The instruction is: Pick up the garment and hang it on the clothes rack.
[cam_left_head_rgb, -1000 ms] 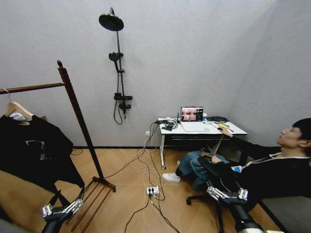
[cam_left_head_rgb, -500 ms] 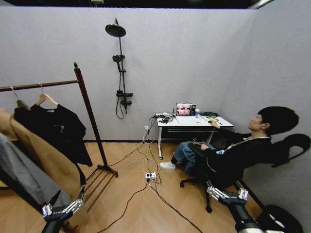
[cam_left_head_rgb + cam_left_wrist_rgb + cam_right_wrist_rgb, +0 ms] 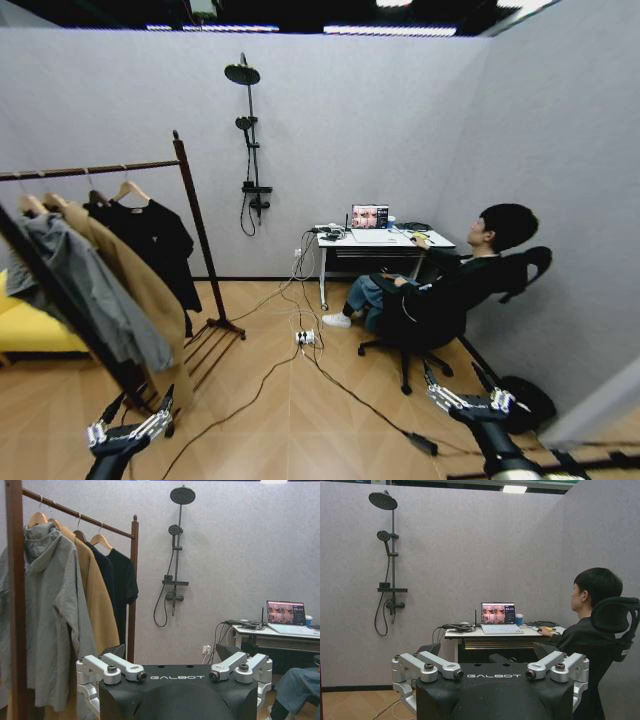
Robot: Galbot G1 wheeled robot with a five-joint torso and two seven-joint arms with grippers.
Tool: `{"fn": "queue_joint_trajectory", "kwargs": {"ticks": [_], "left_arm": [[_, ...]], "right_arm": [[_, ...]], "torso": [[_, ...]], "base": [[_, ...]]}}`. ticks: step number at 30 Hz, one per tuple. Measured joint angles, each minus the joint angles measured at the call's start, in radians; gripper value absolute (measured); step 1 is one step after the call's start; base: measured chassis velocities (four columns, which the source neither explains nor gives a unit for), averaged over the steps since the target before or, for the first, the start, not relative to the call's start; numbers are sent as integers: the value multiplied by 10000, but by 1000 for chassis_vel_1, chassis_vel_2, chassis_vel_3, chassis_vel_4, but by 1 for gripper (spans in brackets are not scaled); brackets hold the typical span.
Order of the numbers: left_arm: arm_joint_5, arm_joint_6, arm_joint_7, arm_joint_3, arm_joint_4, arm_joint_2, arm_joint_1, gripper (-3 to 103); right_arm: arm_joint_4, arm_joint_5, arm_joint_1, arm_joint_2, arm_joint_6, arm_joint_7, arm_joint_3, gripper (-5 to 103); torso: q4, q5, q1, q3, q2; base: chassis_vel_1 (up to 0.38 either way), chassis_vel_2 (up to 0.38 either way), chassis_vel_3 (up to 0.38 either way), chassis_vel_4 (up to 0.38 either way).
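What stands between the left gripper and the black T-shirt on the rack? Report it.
The grey hooded jacket and the tan coat hang nearer on the clothes rack, between the open left gripper and the garment at the far end.

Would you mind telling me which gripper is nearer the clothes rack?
Left. The left gripper is held out level, short of the clothes rack; the right gripper is farther to the right, well short of the seated person's chair.
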Motion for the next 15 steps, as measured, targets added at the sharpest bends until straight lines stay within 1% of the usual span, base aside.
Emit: {"fn": "queue_joint_trajectory", "kwargs": {"ticks": [2, 3, 4, 5, 6, 7, 11, 15], "left_arm": [[0, 0, -1, 0, 0, 0, 1, 100], [0, 0, -1, 0, -1, -1, 1, 100], [0, 0, -1, 0, -1, -1, 1, 100], [0, 0, 4, 0, 0, -1, 2, 100], [0, 0, 2, 0, 0, 0, 3, 100], [0, 0, 2, 0, 0, 0, 3, 100], [0, 0, -1, 0, 0, 0, 0, 100], [0, 0, -1, 0, 0, 0, -4, 100]], "right_arm": [[0, 0, 0, 0, 0, 0, 1, 100], [0, 0, 0, 0, 0, 1, 0, 100], [0, 0, 0, 0, 0, 1, 0, 100], [-1, 0, -3, 0, 0, 1, 1, 100], [0, 0, -2, 0, 0, 1, 1, 100], [0, 0, -2, 0, 0, 1, 1, 100], [-1, 0, 2, 0, 0, 1, 1, 100], [-1, 0, 4, 0, 0, 1, 0, 100]], "torso": [[2, -1, -1, 0, 0], [2, 9, -6, -2, 4], [2, 9, -6, -2, 4], [-3, 10, -10, -3, 7], [2, 5, -9, -3, 6], [2, 5, -9, -3, 6], [3, 5, -6, -1, 2], [0, 5, 14, 5, -10]], "base": [[315, -270, -277, 305], [276, -270, -217, 247], [276, -270, -217, 247], [74, -206, -217, 170], [70, -65, -158, 170], [70, -65, -158, 170], [17, -16, -15, 21], [-63, 45, 59, -89]]}}
